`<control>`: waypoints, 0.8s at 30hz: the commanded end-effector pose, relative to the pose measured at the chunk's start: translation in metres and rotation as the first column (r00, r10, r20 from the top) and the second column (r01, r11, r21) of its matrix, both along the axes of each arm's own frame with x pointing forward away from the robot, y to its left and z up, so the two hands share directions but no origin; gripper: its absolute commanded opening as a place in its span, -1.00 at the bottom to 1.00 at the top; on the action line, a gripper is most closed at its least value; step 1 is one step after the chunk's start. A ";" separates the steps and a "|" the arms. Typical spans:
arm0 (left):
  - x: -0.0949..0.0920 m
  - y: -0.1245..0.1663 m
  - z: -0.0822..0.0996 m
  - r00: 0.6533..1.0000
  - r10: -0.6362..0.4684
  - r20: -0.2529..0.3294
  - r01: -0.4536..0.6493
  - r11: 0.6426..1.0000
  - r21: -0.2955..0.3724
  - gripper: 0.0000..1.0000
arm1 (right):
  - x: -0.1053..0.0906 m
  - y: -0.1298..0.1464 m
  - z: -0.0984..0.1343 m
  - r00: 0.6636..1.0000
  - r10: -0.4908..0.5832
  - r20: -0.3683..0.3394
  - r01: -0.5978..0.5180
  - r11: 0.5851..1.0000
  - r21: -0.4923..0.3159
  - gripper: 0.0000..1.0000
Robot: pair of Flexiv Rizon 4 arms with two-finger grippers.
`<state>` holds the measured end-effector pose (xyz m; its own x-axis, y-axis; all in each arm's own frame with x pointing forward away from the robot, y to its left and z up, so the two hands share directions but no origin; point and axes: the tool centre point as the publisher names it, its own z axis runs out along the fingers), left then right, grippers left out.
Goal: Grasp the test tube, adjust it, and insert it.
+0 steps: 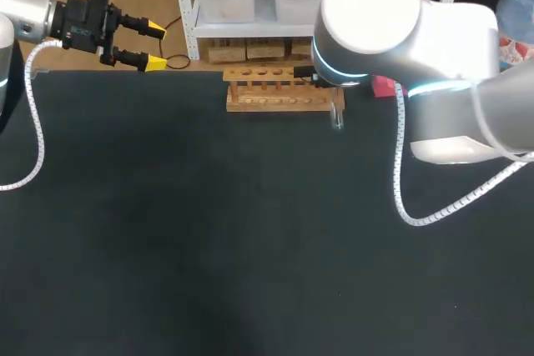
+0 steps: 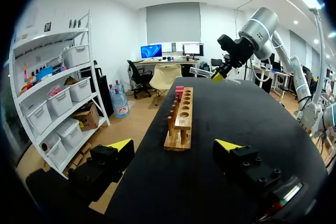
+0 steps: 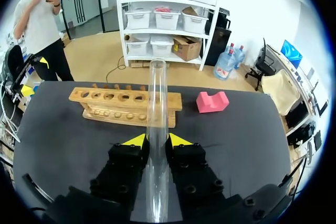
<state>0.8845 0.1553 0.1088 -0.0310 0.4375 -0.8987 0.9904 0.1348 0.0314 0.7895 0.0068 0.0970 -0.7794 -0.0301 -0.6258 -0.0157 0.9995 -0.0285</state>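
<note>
- Both fingers of the left gripper [image 1: 156, 46] stand wide apart, and nothing is between them. This gripper is at the upper left of the head view, over the far edge of the black table [image 1: 250, 248].
- The right arm [image 1: 375, 14] reaches to the upper middle of the frame and hides most of its own gripper there.
- In the right wrist view, the right gripper [image 3: 157, 140] is clamped on the test tube [image 3: 157, 98]. The two yellow-tipped fingers press the clear glass from two sides, and the tube runs on well ahead of the tips.
- The wooden rack [image 1: 279, 93] lies at the upper middle of the head view, near the far table edge. A small part of the tube shows just beside its right end.
- A pink block [image 3: 212, 101] sits near the right end of the rack, not touching it.
</note>
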 end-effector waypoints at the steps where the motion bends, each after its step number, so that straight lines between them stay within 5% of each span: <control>1: -0.001 0.000 0.000 1.000 0.001 0.002 -0.001 1.000 0.000 1.00 | 0.010 0.007 -0.008 1.000 0.008 -0.008 -0.008 1.000 -0.004 -1.00; 24: -0.001 0.000 0.000 1.000 0.001 0.002 -0.001 1.000 0.000 1.00 | 0.039 0.034 -0.043 0.998 0.010 -0.057 -0.011 1.000 -0.012 -1.00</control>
